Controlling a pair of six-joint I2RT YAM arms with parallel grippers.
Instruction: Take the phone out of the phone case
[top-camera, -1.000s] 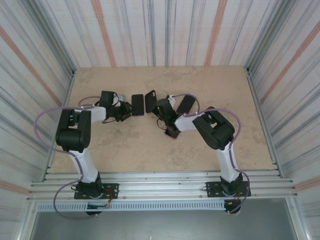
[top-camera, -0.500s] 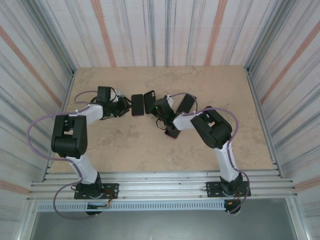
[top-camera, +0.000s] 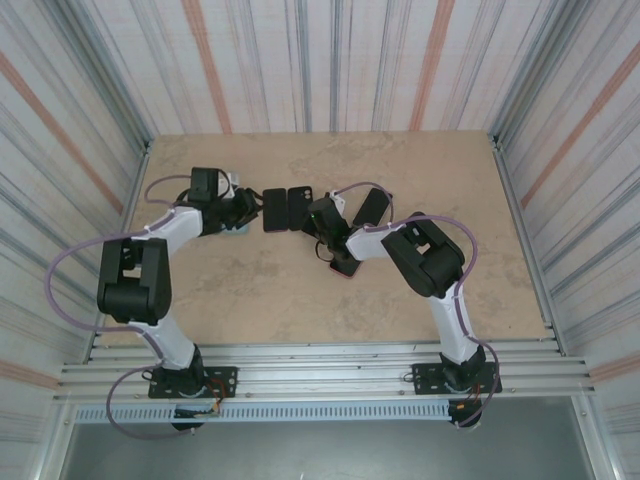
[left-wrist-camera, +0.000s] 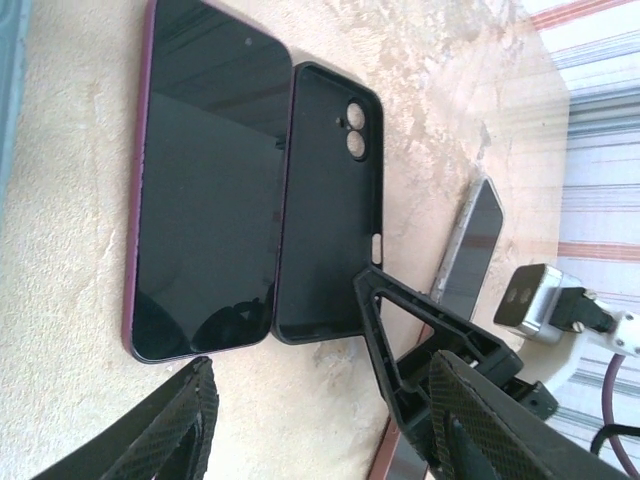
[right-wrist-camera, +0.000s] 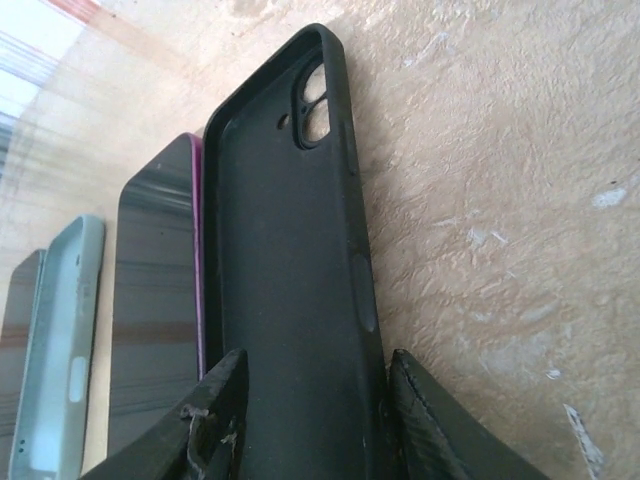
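Separation looked done as I stood watching: the phone (top-camera: 275, 210) lay flat and screen-up on the table (top-camera: 430, 170), and the black phone case (top-camera: 299, 207) lay touching it on its 3 o'clock side, hollow side up and plainly empty, its camera cut-out showing bare.

From above, the left gripper (top-camera: 244, 206) hovered just at the phone's 9 o'clock. In its own wrist view its jaws stood wide apart with nothing between them, so it was released and holding nothing. The right gripper (right-wrist-camera: 318, 362) sat at the case's 5 o'clock end. Its jaws were parted and straddled only the case's long rim away from the phone, one finger over the hollow and one just outside. I judged this a let-go rather than a pinch, since the case rested level on the table, though I could not tell whether a finger brushed the rim.

A pale teal case (right-wrist-camera: 60, 380) lay beyond the phone at its 9 o'clock, and a spare dark phone (top-camera: 370, 207) lay near the black case at 3 o'clock.

So the step in hand seemed to be the release that closes the job. Next move, to my eye, called for the right arm to lift straight off without dragging the case into the phone, and for the left to back away toward 9 o'clock, clear of the teal case.
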